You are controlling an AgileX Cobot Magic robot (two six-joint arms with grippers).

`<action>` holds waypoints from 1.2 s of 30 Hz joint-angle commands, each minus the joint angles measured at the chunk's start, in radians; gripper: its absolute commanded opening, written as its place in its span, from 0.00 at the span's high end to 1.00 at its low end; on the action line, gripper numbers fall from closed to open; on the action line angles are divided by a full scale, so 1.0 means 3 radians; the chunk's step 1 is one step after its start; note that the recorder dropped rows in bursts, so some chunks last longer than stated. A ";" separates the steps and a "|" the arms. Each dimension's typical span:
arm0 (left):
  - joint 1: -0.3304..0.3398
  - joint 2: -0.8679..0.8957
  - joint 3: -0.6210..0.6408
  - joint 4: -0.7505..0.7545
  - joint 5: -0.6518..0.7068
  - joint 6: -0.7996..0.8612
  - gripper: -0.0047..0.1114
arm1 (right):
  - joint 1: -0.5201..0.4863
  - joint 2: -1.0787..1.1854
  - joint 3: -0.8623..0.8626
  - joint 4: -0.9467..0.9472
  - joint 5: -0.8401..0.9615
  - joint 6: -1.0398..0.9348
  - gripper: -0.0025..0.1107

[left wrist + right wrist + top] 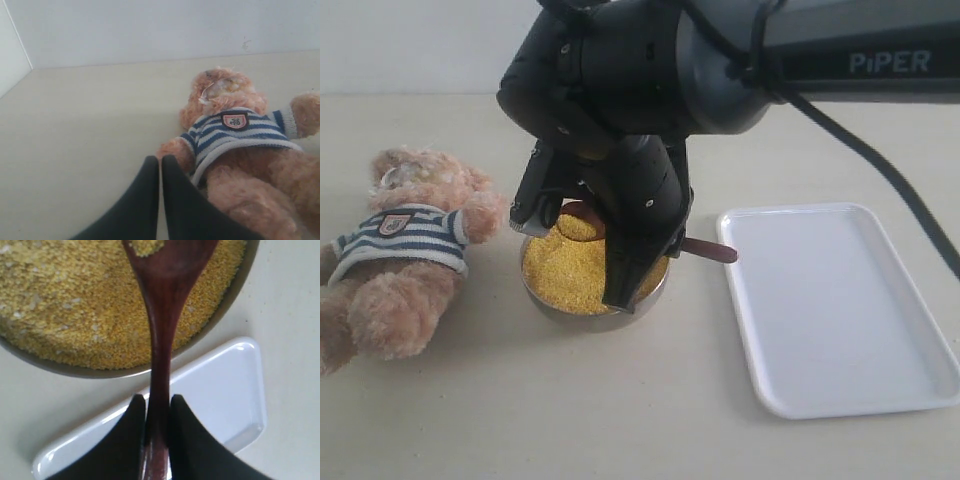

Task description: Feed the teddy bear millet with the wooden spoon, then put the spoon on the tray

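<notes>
The teddy bear (405,250) lies on its back at the left, in its striped shirt. A metal bowl (590,315) in the middle holds the yellow millet (570,275). My right gripper (655,235) reaches over the bowl and is shut on the handle of the wooden spoon (708,250). In the right wrist view the spoon (160,315) runs out from the right gripper (158,401) over the millet (65,305), with some grain in its bowl. The white tray (840,300) lies to the right. My left gripper (160,160) is shut and empty, held well above the table, short of the teddy bear.
The right arm's black body hangs above the bowl and hides part of it and the middle of the spoon. A pale wall stands behind the beige table. The tray (220,385) lies close to the bowl's rim (220,305).
</notes>
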 commanded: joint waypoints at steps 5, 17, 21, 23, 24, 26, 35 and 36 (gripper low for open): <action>0.0011 -0.0011 -0.0009 0.0005 -0.0033 -0.0019 0.93 | -0.0025 -0.0036 -0.0017 -0.0266 0.0015 0.0111 0.98; 0.0011 -0.0011 -0.0009 0.0005 -0.0033 -0.0019 0.93 | -0.0025 -0.0036 -0.0017 -0.0149 0.0015 0.0060 0.98; 0.0011 -0.0011 -0.0009 0.0005 -0.0040 -0.0019 0.93 | -0.0098 -0.0036 -0.0017 0.0191 0.0015 -0.0064 0.98; 0.0011 -0.0011 -0.0009 0.0005 -0.0040 -0.0019 0.93 | -0.0130 -0.0042 -0.0017 0.0239 0.0015 -0.0090 0.98; 0.0011 -0.0011 -0.0009 0.0005 -0.0040 -0.0019 0.93 | -0.0153 -0.0042 -0.0017 0.0318 0.0015 -0.0147 0.98; 0.0011 -0.0011 -0.0009 0.0005 -0.0040 -0.0019 0.93 | -0.0213 -0.0042 -0.0017 0.0494 0.0015 -0.0230 0.98; 0.0011 -0.0011 -0.0009 0.0005 -0.0033 -0.0019 0.93 | -0.0308 -0.0042 -0.0017 0.0685 0.0015 -0.0353 0.98; 0.0011 -0.0011 -0.0009 0.0005 -0.0033 -0.0019 0.93 | -0.0345 -0.0042 -0.0017 0.0757 0.0015 -0.0362 0.98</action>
